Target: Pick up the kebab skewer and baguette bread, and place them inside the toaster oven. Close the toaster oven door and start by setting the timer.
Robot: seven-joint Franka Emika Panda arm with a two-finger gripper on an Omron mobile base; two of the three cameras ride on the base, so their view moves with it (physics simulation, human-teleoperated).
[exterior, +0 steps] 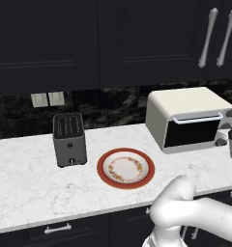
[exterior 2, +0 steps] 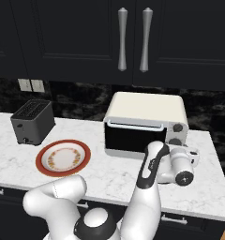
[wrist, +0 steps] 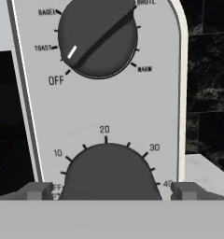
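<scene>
The gripper stands spread wide, one fingertip on each side of the lower timer knob on the toaster oven, pinching nothing yet. The toaster oven sits at the far right of the marble surface, its long axis running left to right along the wall and its front facing the near edge. The toaster oven door is shut and upright, with the silver bar handle along its top edge. The control panel is at the oven's right end, with the mode knob above the timer knob; the mode knob's white mark points between OFF and TOAST.

Likely troubles from here:
- The red-rimmed plate is bare, and neither the kebab skewer nor the baguette bread can be made out behind the dark glass, so whether they are inside I cannot tell. If they are not, the timer would be set on an empty oven.
- If the fingertips close off-centre on the rounded knob, they could slip off and leave the timer at zero.
- Pressing in too hard could slide the light oven back along the surface.

The dark slot toaster stands well left, out of the way.
</scene>
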